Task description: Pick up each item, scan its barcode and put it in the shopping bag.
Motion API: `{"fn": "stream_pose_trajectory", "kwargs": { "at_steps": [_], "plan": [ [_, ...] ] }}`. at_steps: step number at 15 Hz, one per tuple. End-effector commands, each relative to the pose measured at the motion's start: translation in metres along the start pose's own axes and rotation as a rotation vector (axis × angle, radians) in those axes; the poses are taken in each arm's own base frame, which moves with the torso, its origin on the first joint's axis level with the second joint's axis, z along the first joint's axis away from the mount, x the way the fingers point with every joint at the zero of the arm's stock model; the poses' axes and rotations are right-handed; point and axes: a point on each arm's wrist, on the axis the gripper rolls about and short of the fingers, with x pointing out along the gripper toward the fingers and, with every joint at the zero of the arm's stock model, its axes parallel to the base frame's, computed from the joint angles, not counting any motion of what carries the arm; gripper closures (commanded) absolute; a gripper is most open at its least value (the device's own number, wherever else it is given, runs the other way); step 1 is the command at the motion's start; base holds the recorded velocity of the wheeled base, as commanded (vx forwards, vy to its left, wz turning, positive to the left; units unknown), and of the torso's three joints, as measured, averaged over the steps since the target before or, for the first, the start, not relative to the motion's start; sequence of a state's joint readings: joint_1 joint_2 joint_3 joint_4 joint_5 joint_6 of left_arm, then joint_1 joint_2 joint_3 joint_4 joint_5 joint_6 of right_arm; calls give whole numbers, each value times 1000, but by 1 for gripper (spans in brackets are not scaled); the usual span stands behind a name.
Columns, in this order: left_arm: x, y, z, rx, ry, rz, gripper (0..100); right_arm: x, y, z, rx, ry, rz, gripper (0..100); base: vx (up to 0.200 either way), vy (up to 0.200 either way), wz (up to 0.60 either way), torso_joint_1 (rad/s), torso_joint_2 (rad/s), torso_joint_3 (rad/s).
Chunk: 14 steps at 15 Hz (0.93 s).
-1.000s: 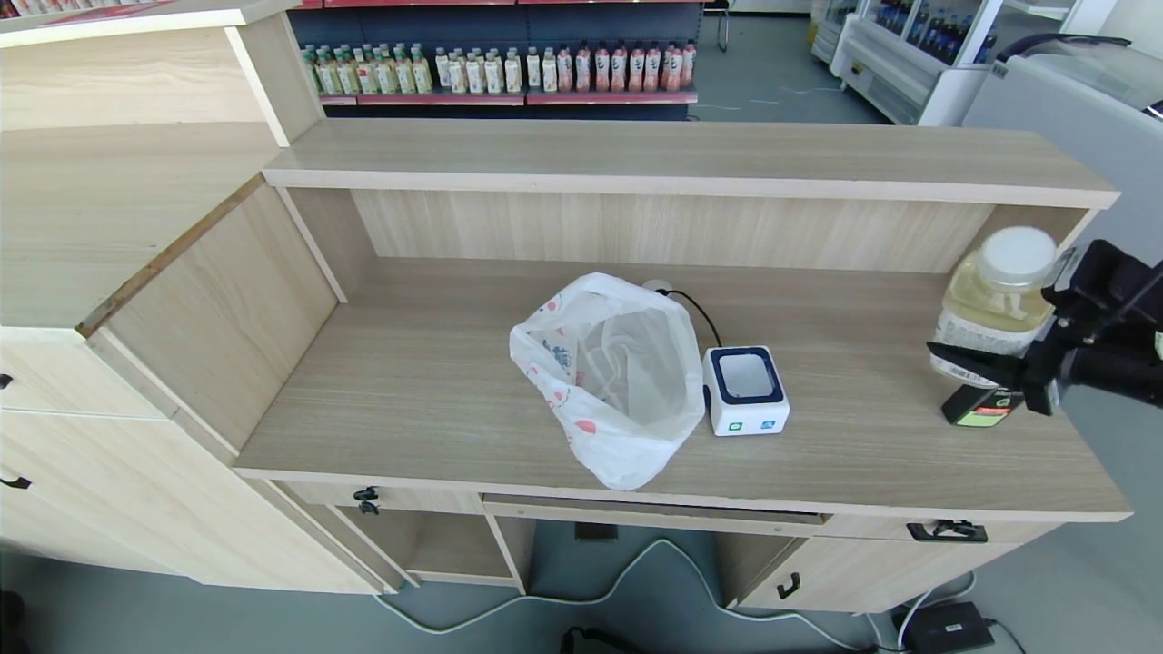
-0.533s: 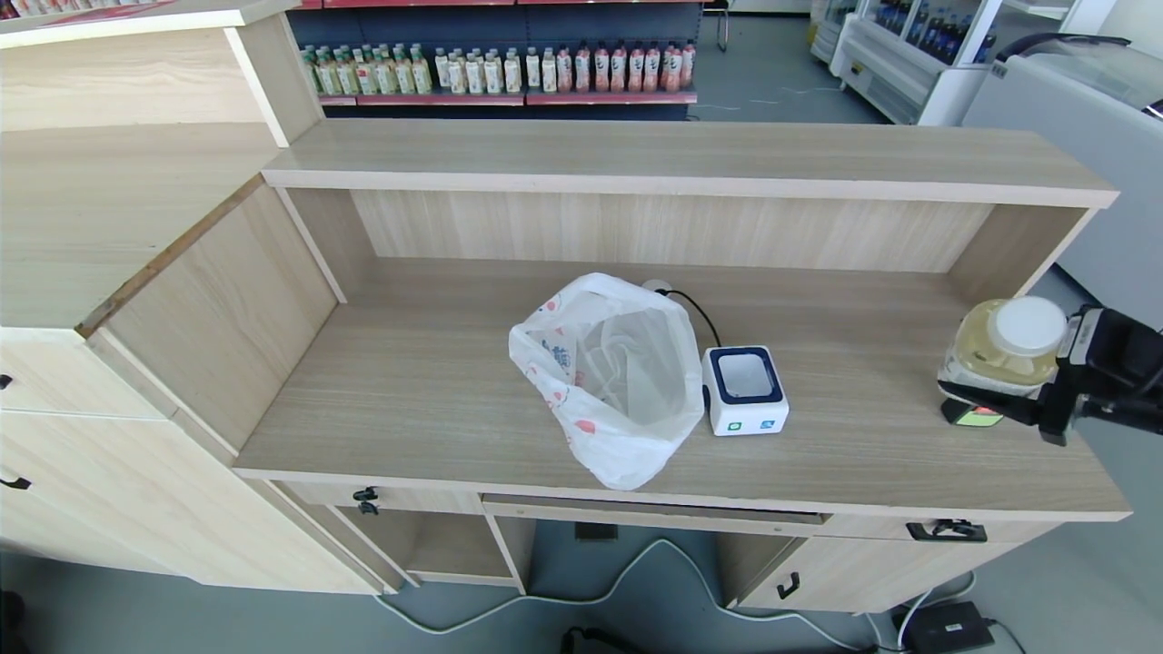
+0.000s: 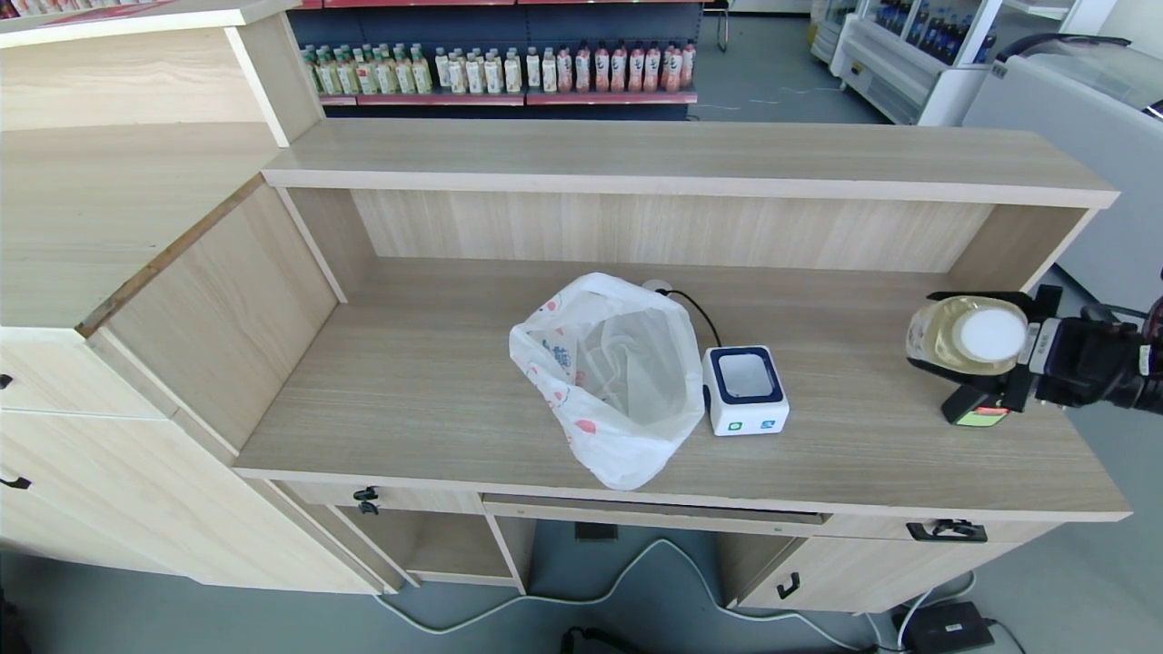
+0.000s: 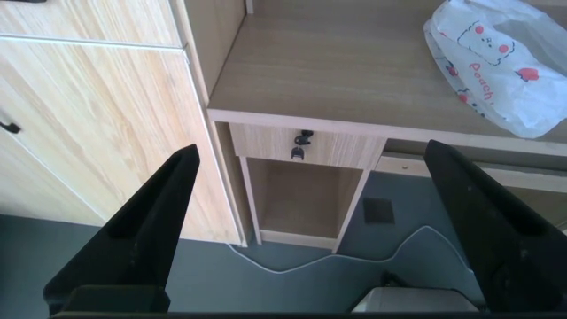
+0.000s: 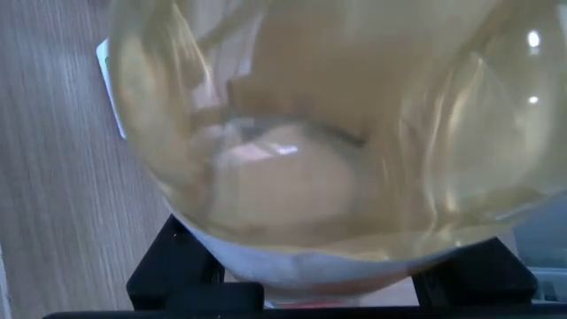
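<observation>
Bottle: clenched by right tool, right of scanner; judged unscanned.
Shopping bag: seemingly empty; bagging pending.
Left tool: released.

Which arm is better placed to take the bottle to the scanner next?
Right. The right gripper grips the bottle above the right end of the counter, with the scanner to its left. The left gripper is open and empty, raised in front of the counter.
</observation>
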<state>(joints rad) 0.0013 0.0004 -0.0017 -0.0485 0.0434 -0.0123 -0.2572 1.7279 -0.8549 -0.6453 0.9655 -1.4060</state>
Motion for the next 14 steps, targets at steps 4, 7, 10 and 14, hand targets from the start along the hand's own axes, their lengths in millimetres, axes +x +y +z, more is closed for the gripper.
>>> {"fn": "stream_pose_trajectory", "kwargs": {
  "at_steps": [4,7,10,14],
  "plan": [
    [0,0,0,-1,-1,1,0,56,17,-23,-33,-162,31,100,0,0,0,0,0,0],
    [0,0,0,0,-1,1,0,79,27,-28,-86,-211,10,100,0,0,0,0,0,0],
    [0,0,0,-1,-1,1,0,90,30,-28,-120,-237,-7,100,0,0,0,0,0,0],
    [0,0,0,-1,-1,0,0,97,35,-31,-144,-249,-22,100,0,0,0,0,0,0]
  ]
}}
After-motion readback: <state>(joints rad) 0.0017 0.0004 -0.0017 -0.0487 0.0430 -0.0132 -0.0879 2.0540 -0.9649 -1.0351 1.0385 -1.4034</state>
